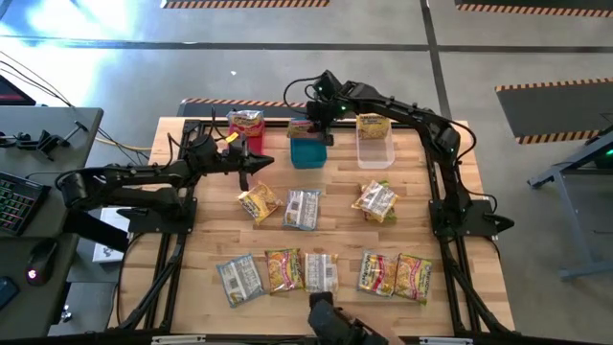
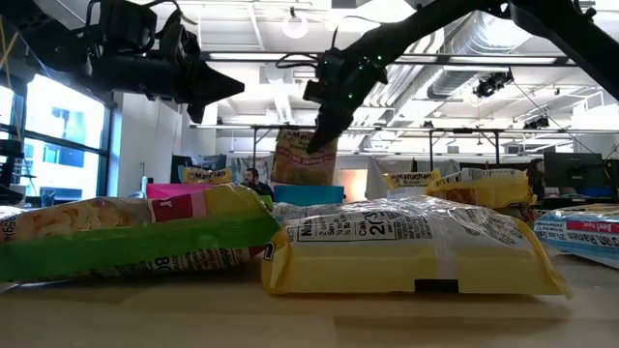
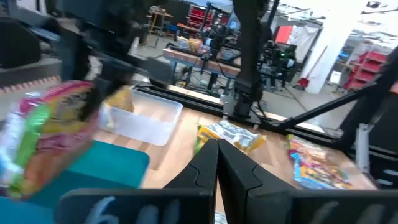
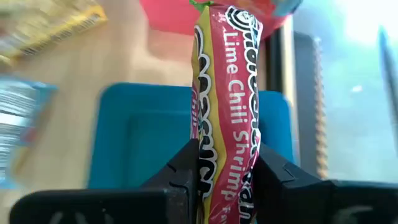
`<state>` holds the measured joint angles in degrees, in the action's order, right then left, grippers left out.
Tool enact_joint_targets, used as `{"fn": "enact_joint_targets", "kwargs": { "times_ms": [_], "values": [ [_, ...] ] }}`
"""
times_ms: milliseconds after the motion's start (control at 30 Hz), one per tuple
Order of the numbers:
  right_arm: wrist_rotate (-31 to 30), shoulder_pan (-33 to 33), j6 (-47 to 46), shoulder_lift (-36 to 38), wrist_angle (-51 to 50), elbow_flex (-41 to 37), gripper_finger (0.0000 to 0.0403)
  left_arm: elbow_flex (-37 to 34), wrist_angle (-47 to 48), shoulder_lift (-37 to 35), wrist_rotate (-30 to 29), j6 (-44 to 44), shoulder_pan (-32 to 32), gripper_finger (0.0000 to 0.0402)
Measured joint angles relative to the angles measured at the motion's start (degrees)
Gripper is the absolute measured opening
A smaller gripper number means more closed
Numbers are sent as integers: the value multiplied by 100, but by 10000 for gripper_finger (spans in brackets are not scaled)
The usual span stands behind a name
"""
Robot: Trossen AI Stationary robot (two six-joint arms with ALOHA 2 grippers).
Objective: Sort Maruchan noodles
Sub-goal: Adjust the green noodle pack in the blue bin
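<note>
I have a Lime Chili Shrimp packet [image 4: 225, 106] pinched on edge between the right gripper [image 4: 225, 168] fingers, hanging over the blue bin [image 4: 143, 143] at the far side of the table — this looks like the drop step of one sort. In the high view the right gripper [image 1: 314, 117] sits just above that blue bin [image 1: 307, 151], with the pink bin [image 1: 243, 134] to one side of it and the clear bin [image 1: 374, 149] to the other; each of those two already shows a packet in it. I judge the next move to be a short descent and a release, keeping the packet inside the bin walls so it does not tip over the rim.

The left gripper [image 1: 251, 161] hangs near the pink bin with its fingers pressed together and nothing between them; I would send it to the loose packets next.

Those remain on the wooden table [image 1: 201, 240] — four in a middle band, one yellow [image 1: 259, 202], one silvery [image 1: 302, 208] and two overlapping nearer the right arm [image 1: 374, 200], and a near row of five [image 1: 326, 272]. They are crinkly and flat, so likely slippery to pinch.

Beyond the table is grey floor with striped tape, a desk with a keyboard [image 1: 14, 201] at the left, and a workshop with shelving in the background.
</note>
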<state>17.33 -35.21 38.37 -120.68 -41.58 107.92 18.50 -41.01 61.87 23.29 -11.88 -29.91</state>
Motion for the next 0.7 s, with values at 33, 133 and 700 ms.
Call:
{"fn": "enact_joint_targets", "kwargs": {
  "times_ms": [33, 133, 700],
  "values": [
    [-63, -32, 105, -15, 32, 0, 76, 0, 14, 0, 34, -20, 1, 0],
    [-69, -146, 280, -33, 62, 0, 75, 0, 35, 0, 59, -152, 4, 0],
    [-243, -318, 572, -408, 111, 0, 74, 2, 116, 418, -387, -354, 503, 0]
  ]
}}
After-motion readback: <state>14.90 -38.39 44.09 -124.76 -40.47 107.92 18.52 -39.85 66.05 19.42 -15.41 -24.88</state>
